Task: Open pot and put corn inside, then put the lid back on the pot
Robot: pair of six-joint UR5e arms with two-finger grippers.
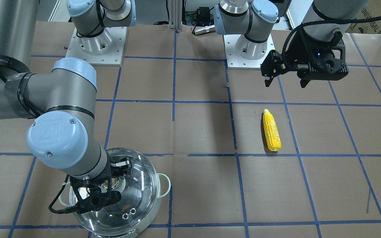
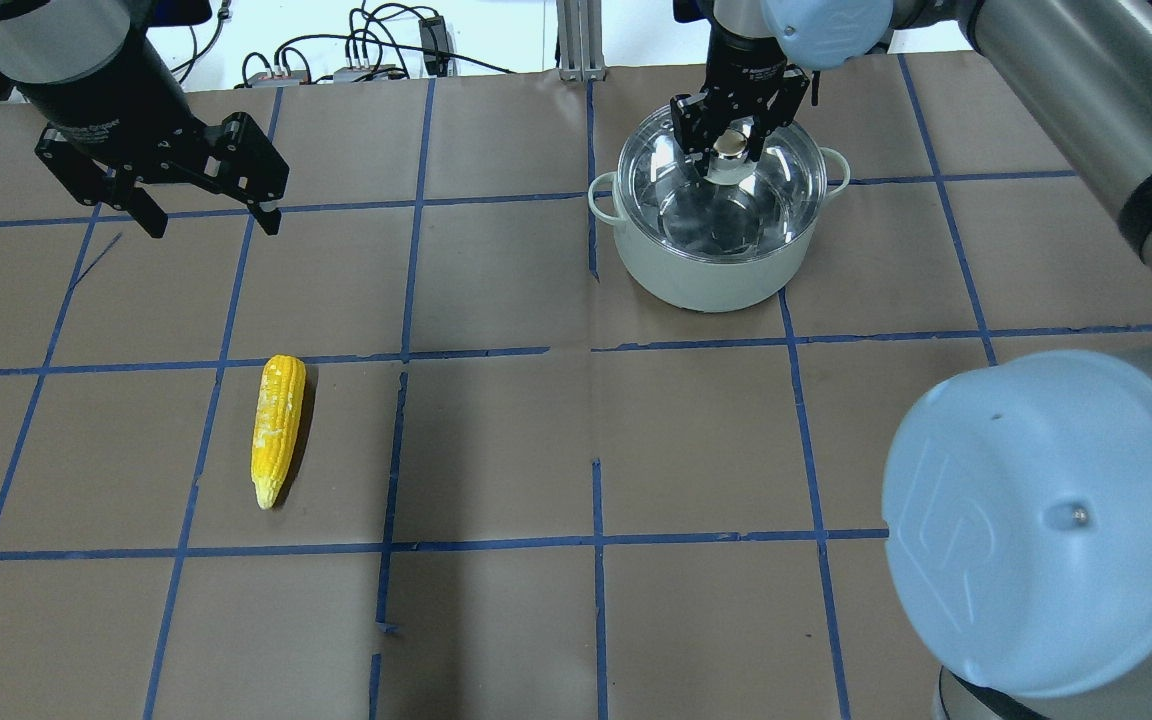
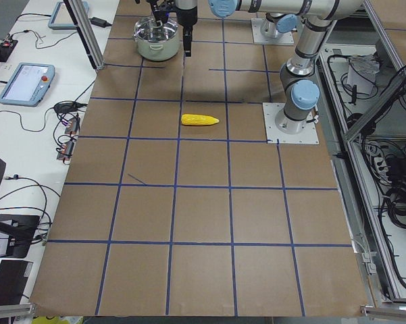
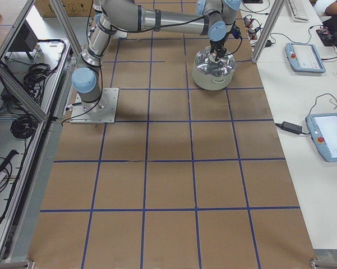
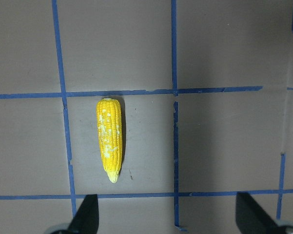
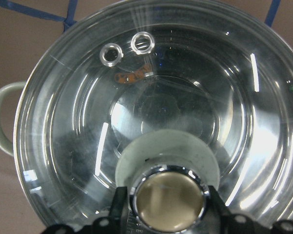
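The pot point(image 2: 716, 285) stands at the far right of the overhead view with the clear glass lid point(image 2: 776, 190) seated on it. My right gripper point(image 2: 731, 160) is over the lid's middle, its fingers closing on both sides of the knob point(image 6: 166, 195). The front-facing view shows the lid point(image 1: 137, 198) level on the pot point(image 1: 165, 186). The yellow corn point(image 2: 276, 430) lies flat on the table at the left, tapered end towards the robot. My left gripper point(image 2: 211, 225) hangs open and empty above the table, beyond the corn point(image 5: 110, 139).
Brown paper with blue tape grid lines covers the table point(image 2: 576, 450). The arm bases point(image 1: 96, 43) stand at the robot's edge. My right arm's elbow point(image 2: 1046, 520) looms over the near right. Cables and boxes point(image 2: 366, 60) lie past the far edge.
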